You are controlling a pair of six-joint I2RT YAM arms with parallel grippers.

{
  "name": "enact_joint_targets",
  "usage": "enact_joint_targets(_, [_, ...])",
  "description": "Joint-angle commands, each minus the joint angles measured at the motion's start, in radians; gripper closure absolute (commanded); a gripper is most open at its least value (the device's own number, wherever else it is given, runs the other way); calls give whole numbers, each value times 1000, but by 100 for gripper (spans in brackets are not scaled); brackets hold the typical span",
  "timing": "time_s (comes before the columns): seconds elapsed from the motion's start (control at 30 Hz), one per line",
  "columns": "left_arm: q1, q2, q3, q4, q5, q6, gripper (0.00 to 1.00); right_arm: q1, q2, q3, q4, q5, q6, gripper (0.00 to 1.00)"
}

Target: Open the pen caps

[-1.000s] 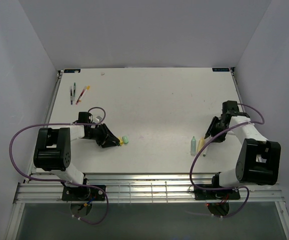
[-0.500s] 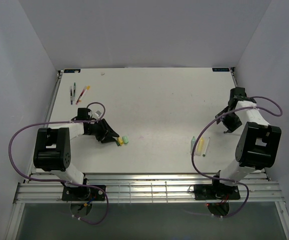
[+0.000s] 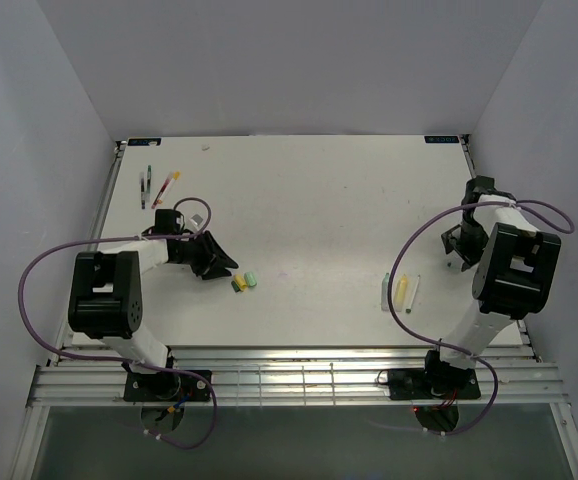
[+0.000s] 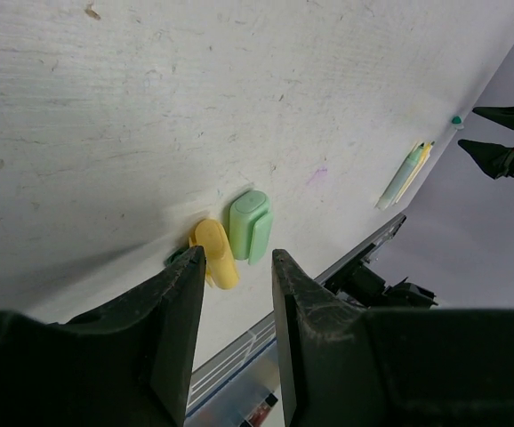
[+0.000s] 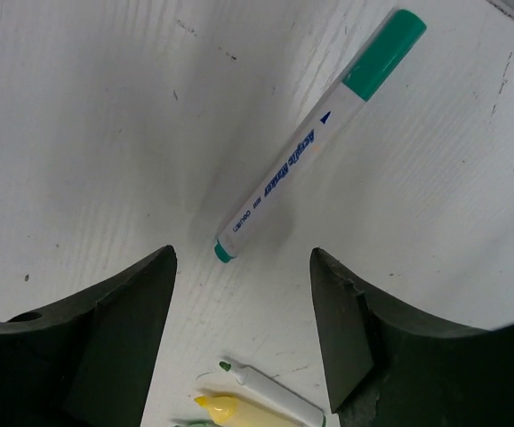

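Across the table [image 3: 319, 210], your right end effector [image 5: 244, 267] hangs with its jaws wide apart and empty, over a white marker [image 5: 293, 165] whose teal cap [image 5: 383, 42] is on. I judge that marker to be the step in hand. The next move calls for you to drop, clamp the barrel, and bring the other arm across to pull the cap.

Your left end effector [image 4: 236, 265] is likewise parted and empty, just behind the yellow cap [image 4: 217, 253] and green cap [image 4: 250, 224], which lie side by side.

The uncapped markers [image 3: 400, 292] lie near the front right.

From above, the right arm [image 3: 504, 270] hides the capped marker. You cannot tell whether the thin pens [image 3: 148, 186] at the far left have caps.
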Motion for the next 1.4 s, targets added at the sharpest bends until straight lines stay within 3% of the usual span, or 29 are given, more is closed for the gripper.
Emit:
enact_joint_targets(0.0, [-2,7,35,4,16,13,54,-22,37,40,-15,49,20,32])
enact_joint_targets(0.3, [-2,12,51,6,16,-7,54,-44,84,12,27,17,8,41])
enact_joint_targets(0.4, [-2,6,58,1,16,-7,54,-44,96,-12,40,9,-5,51])
enact_joint_targets(0.57, [-2,-11,59,-13,17,-5,54,-44,97,-63,77,-40,-26,79])
enact_joint_targets(0.67, [-2,-25,70,-31,16,-1,54,-24,87,-72,100,-86,-46,90])
enact_joint_targets(0.73, [-2,-31,81,-43,9,9,54,1,82,-51,108,-111,-87,92])
enact_joint_targets(0.93, [-2,-33,157,-69,16,9,53,215,140,248,16,-216,-296,92])
enact_joint_targets(0.97, [-2,-23,171,-68,35,4,53,301,143,312,5,-245,-325,92])
enact_joint_targets(1.07, [-3,23,222,-66,81,-20,53,448,156,385,2,-400,-425,92])
enact_joint_targets(1.17, [-3,58,263,-66,95,-45,53,574,166,426,48,-647,-520,92])
enact_joint_targets(1.23, [-3,69,283,-63,105,-59,50,628,188,439,64,-810,-539,92])
enact_joint_targets(1.37, [-17,78,301,-46,101,-102,36,760,232,465,64,-925,-534,92])
